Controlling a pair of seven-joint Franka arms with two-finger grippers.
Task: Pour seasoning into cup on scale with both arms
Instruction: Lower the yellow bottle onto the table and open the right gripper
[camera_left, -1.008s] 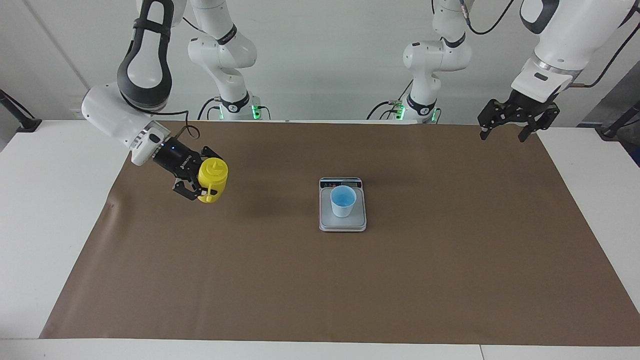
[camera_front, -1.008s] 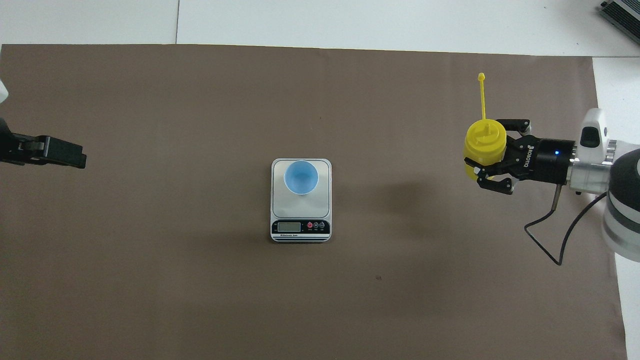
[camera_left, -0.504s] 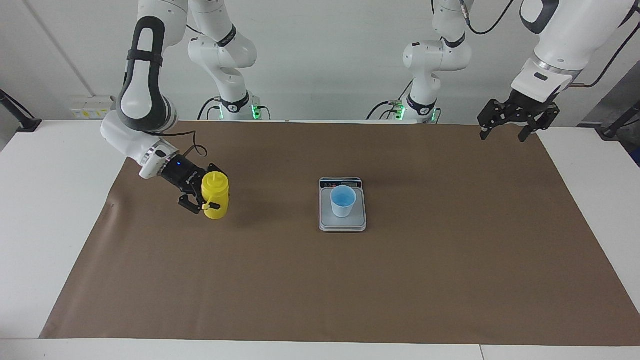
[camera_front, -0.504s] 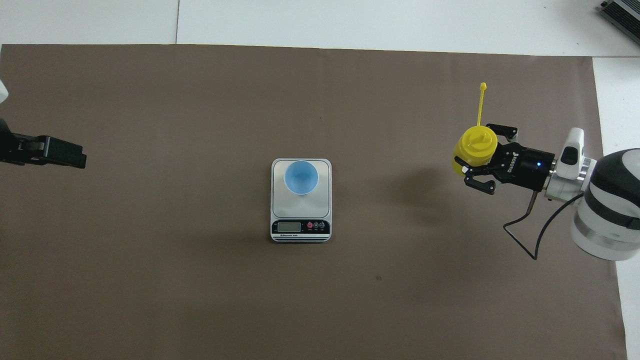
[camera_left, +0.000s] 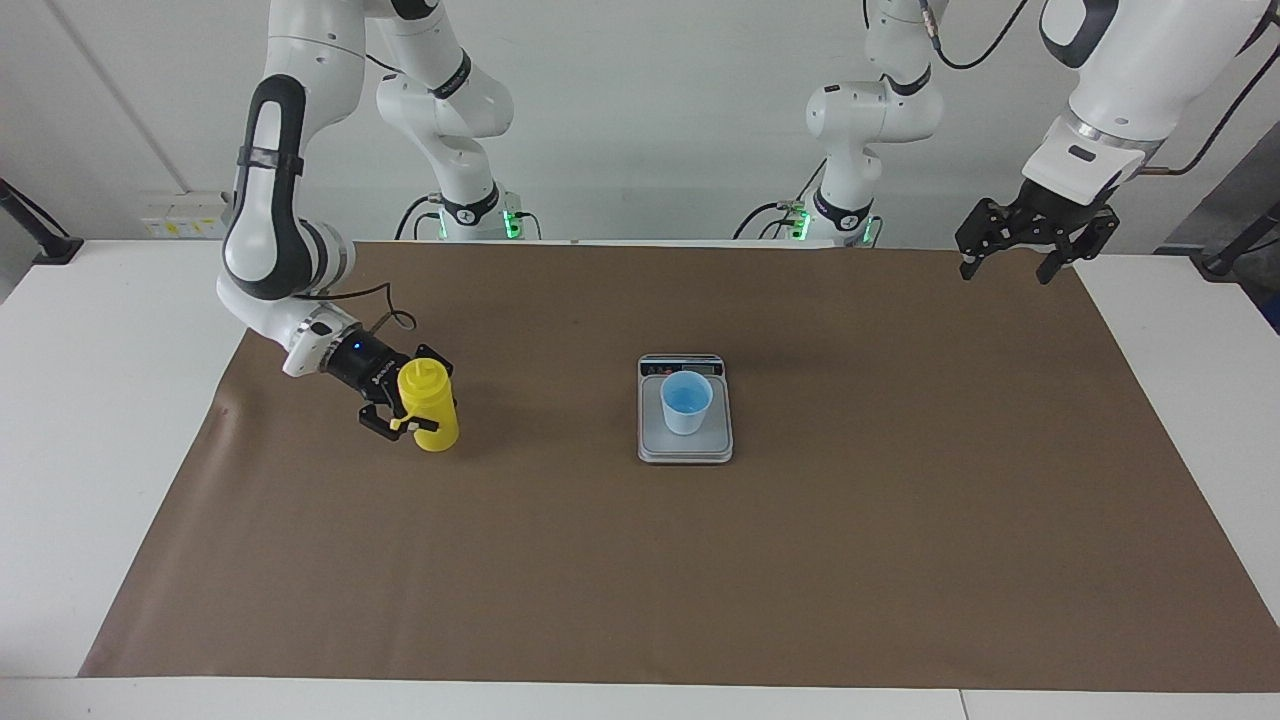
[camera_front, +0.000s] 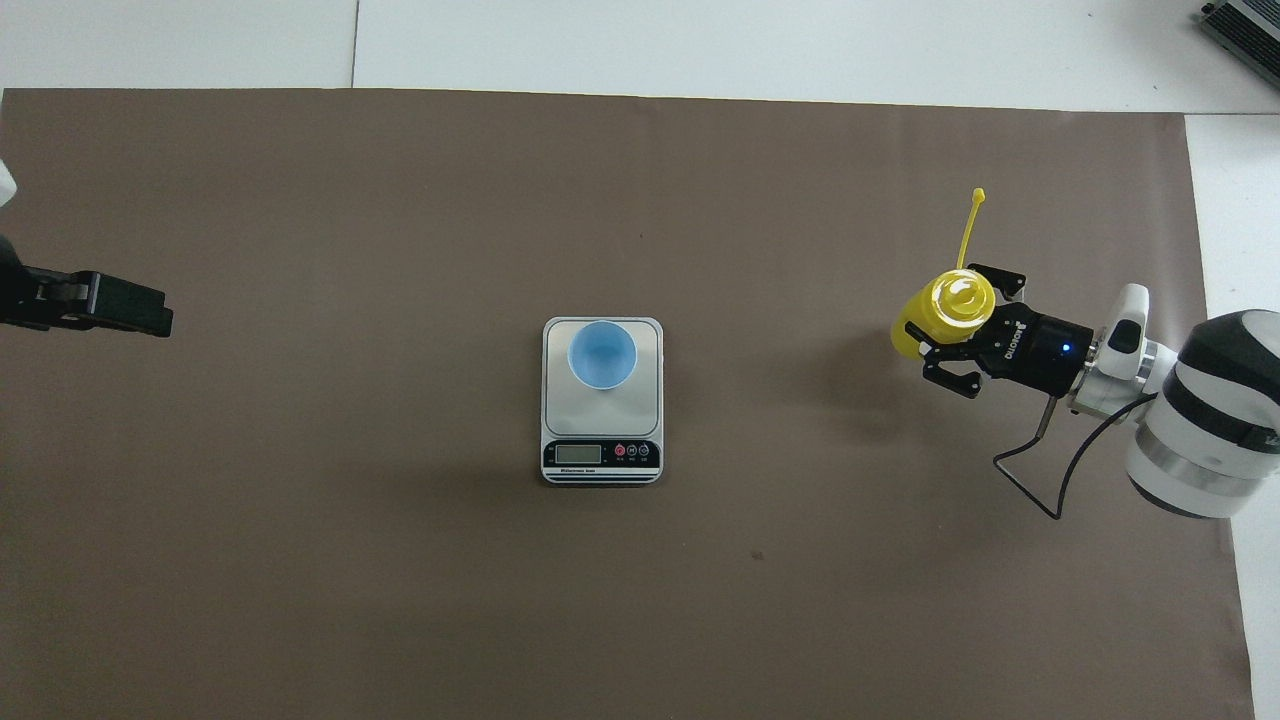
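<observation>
Since a second ago the right gripper (camera_left: 408, 408) has carried the small yellow plastic squeeze bottle (camera_left: 428, 405) lower and tilted it, its fingers clamped on the body. It may already touch the brown mat (camera_left: 640, 560). The light-blue tapered cup (camera_left: 686, 401) on the flat silver-grey scale (camera_left: 685, 445) lies at the bottle's three o'clock in the facing view, well apart. The left gripper (camera_left: 1010, 258) waits with fingers apart, farther off.

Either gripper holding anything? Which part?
Right gripper grips the small yellow plastic squeeze bottle around its body, below the cone nozzle. Left gripper is open, empty.
</observation>
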